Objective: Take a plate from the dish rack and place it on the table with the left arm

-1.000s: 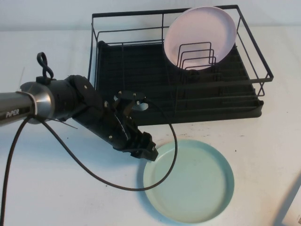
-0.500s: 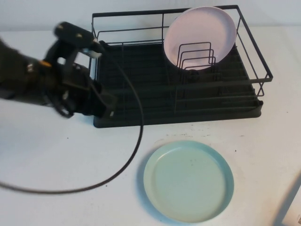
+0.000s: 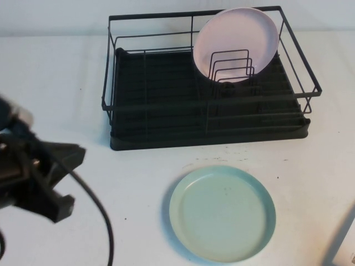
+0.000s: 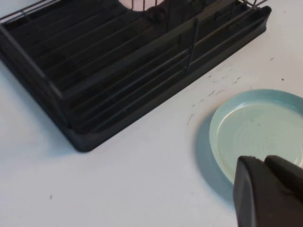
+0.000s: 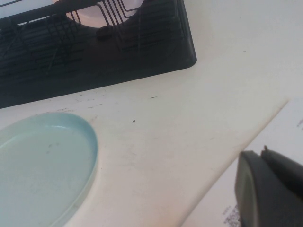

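While resting flat on plain white bench point(image 3: 138, 194) before black wire dish rack point(image 3: 166, 119), round mint-green plate point(image 3: 222, 213) stays clear of trailing black cable point(image 3: 102, 221). Left hand point(image 3: 52, 183) well apart, right hand point(image 5: 272, 189) off bench edge, both closed and empty.

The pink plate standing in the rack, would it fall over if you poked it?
Probably it would wobble: the round pale pink plate stands on edge, leaning among thin wire dividers. The black wire rack's rails would likely catch it. It looks stiff.
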Robot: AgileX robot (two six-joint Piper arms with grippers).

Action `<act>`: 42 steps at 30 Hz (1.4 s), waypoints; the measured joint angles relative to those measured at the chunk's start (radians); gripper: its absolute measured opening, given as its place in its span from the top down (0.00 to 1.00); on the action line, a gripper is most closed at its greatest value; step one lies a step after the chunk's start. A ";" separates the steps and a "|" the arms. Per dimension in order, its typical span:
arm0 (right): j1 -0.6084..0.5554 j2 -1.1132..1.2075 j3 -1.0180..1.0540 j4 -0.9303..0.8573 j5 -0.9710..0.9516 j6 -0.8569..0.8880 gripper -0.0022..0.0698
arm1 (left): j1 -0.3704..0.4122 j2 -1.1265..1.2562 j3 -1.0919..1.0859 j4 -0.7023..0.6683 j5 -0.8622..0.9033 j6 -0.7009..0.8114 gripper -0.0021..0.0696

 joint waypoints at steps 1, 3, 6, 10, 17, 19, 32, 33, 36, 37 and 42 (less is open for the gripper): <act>0.000 0.000 0.000 0.000 0.000 0.000 1.00 | 0.000 -0.030 0.000 0.043 0.019 -0.057 0.97; 0.000 0.000 0.000 0.000 0.000 0.000 1.00 | 0.000 -0.077 0.003 0.125 0.059 -0.168 0.97; 0.000 0.000 0.000 0.000 0.000 0.000 1.00 | 0.000 -0.136 0.032 0.233 0.087 -0.285 0.97; 0.000 0.000 0.000 0.000 0.000 0.000 1.00 | 0.000 -0.204 0.147 0.308 -0.026 -0.376 0.97; 0.000 0.000 0.000 0.008 0.000 0.000 1.00 | 0.010 -0.364 0.483 0.501 -0.493 -0.654 0.97; 0.000 0.000 0.000 0.008 0.000 0.000 1.00 | 0.038 -0.423 0.575 0.530 -0.603 -0.706 0.97; 0.000 0.000 0.000 0.012 0.002 0.000 1.00 | 0.267 -0.800 0.783 0.553 -0.458 -0.781 0.97; 0.000 0.000 0.000 0.012 0.002 0.000 1.00 | 0.272 -0.814 0.783 0.553 -0.426 -0.781 0.97; 0.000 0.000 0.000 0.012 0.002 0.000 1.00 | 0.277 -0.847 0.783 0.553 -0.319 -0.779 0.97; 0.000 0.000 0.000 0.014 0.002 0.000 1.00 | 0.277 -0.852 0.783 0.553 -0.292 -0.779 0.97; 0.000 0.000 0.000 0.014 0.002 0.000 1.00 | 0.277 -0.855 0.783 0.553 -0.268 -0.768 0.97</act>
